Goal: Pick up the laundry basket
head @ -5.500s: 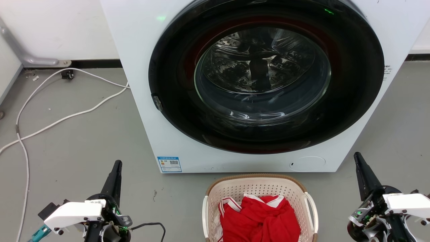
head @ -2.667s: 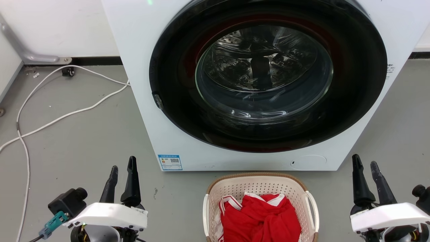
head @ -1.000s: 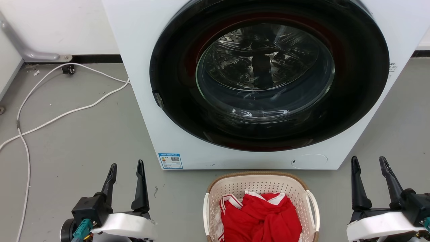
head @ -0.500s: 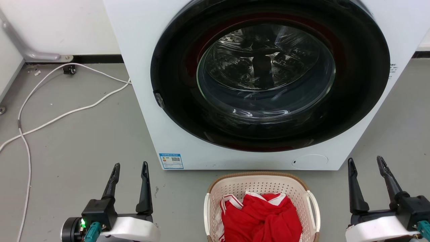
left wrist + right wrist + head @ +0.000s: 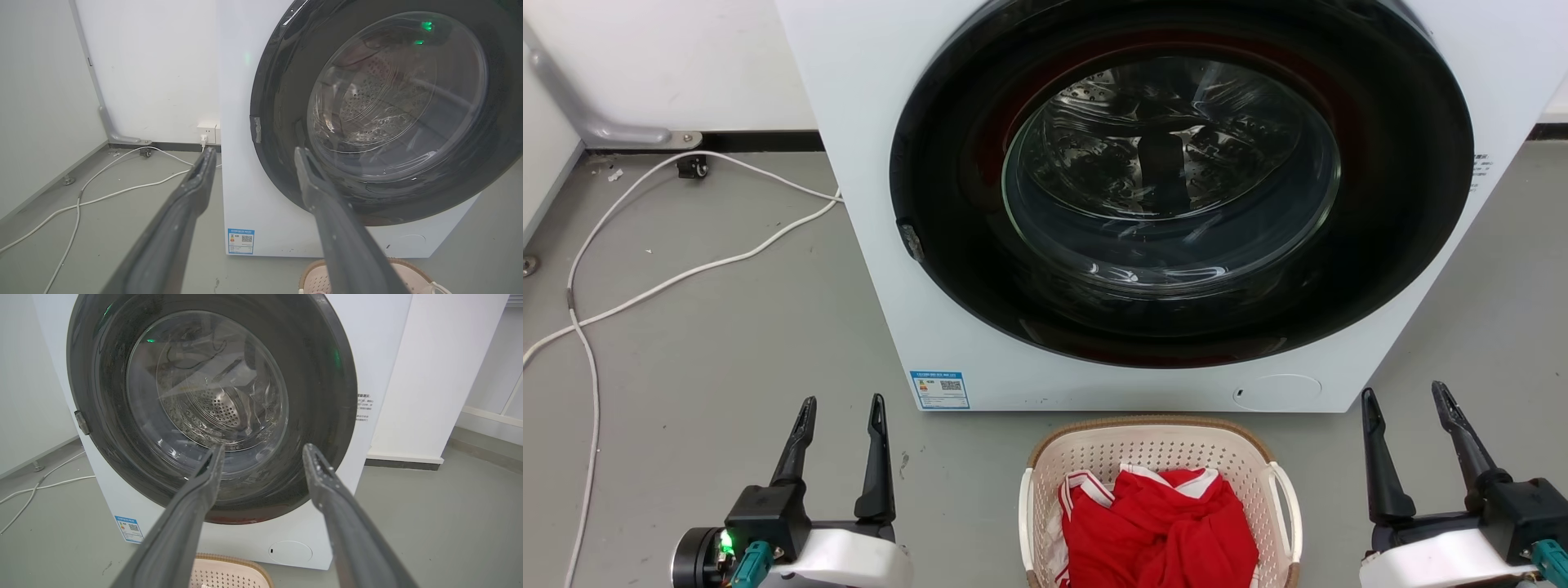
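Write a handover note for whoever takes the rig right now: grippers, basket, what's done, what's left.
Left gripper: open, empty, left of the basket.
Right gripper: open, empty, right of the basket.
Basket: on the floor in front of the washer, red clothes inside, touched by neither gripper.
Done: grippers flank the basket.
Left: probably bring each gripper to its side's handle, close, lift.
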